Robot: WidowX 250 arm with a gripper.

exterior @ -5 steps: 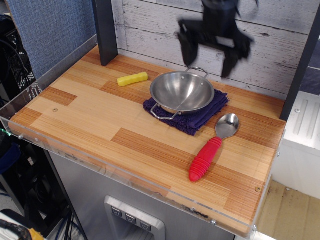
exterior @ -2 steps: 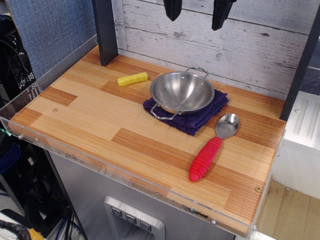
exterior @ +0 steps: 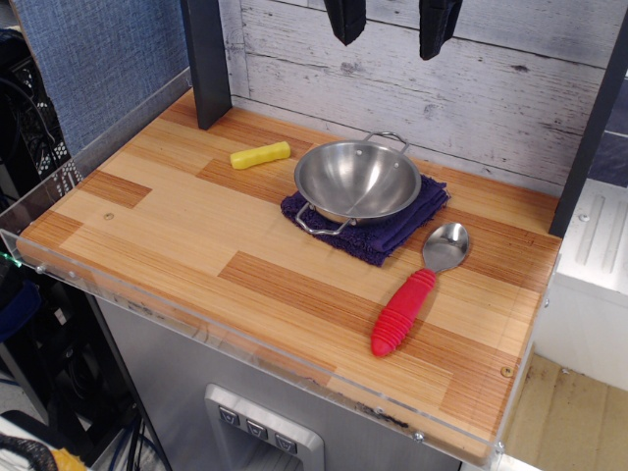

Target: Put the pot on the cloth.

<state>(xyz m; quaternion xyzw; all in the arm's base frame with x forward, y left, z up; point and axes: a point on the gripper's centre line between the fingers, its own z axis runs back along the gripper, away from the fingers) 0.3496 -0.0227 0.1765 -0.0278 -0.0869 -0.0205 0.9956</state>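
The shiny steel pot [exterior: 357, 181] with two wire loop handles sits upright on the dark purple-blue cloth [exterior: 400, 228] at the back middle of the wooden table. The cloth shows around the pot's front and right side. My gripper [exterior: 392, 29] hangs high above the pot at the top edge of the view, only its two black fingertips showing. The fingers are spread apart and hold nothing.
A metal spoon with a red ribbed handle [exterior: 407, 306] lies right of the cloth. A yellow block [exterior: 260, 155] lies left of the pot. A dark post [exterior: 205, 61] stands at the back left. A plank wall runs behind the wooden table [exterior: 177, 226].
The gripper has risen from just above the pot to the top edge of the view. The pot and cloth have not moved.
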